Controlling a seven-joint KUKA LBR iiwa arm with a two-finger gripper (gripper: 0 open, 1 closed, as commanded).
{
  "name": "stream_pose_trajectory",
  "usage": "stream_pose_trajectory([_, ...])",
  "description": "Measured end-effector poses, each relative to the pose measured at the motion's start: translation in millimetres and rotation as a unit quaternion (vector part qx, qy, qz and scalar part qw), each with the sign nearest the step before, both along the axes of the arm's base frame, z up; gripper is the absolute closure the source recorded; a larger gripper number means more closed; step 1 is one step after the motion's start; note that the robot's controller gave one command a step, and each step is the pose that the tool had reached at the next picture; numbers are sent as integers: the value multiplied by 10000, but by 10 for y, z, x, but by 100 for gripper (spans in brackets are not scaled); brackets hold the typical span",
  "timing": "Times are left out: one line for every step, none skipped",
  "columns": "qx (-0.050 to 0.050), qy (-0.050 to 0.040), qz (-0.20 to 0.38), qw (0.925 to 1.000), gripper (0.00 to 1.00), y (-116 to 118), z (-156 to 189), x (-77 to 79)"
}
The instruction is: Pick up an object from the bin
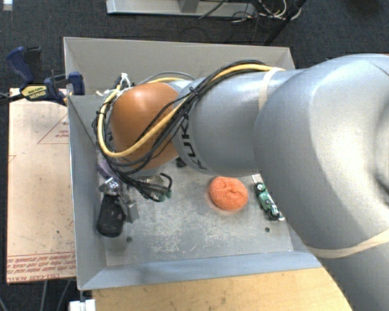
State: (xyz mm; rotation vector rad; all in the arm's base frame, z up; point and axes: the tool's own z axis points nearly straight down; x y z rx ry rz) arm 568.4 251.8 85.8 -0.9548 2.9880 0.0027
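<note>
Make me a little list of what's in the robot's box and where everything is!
bin: grey metal, open on top
gripper: low in the bin's left part, close to the left wall
orange ball: fuzzy, round, on the floor near the middle, apart from the gripper
green piece: small and flat, just right of the ball, beside the arm
anything held: cannot tell
</note>
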Motion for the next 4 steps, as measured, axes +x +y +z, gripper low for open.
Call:
stream_pose_trajectory([5,-8,-3,10000,100,3,70,4])
stream_pose_trajectory([2,3,-4,10000,100,3,131,-2])
stream_pose_trajectory([9,-9,-5,10000,100,7,197,2])
stream_pose_trajectory([0,15,-7,10000,100,4,270,-10])
